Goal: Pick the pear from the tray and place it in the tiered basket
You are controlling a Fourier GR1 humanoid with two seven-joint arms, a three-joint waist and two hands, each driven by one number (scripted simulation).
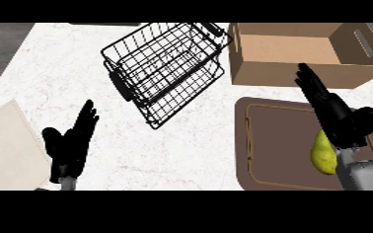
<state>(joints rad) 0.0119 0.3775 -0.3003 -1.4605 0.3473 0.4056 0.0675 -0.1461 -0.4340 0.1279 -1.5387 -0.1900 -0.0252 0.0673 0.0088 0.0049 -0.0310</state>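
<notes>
A yellow-green pear (322, 154) lies on the brown tray (270, 148) at the lower right, partly hidden behind my right forearm. My right hand (328, 106) hovers over the tray just above the pear, fingers straight and pointing away from me, holding nothing. The black wire tiered basket (164, 69) stands tilted at the upper middle of the white counter. My left hand (71, 145) rests open at the lower left, fingers up.
An open cardboard box (291, 52) sits at the upper right, right beside the basket and behind the tray. A pale board (18, 148) lies at the left edge. Bare marble counter (182, 153) stretches between my left hand and the tray.
</notes>
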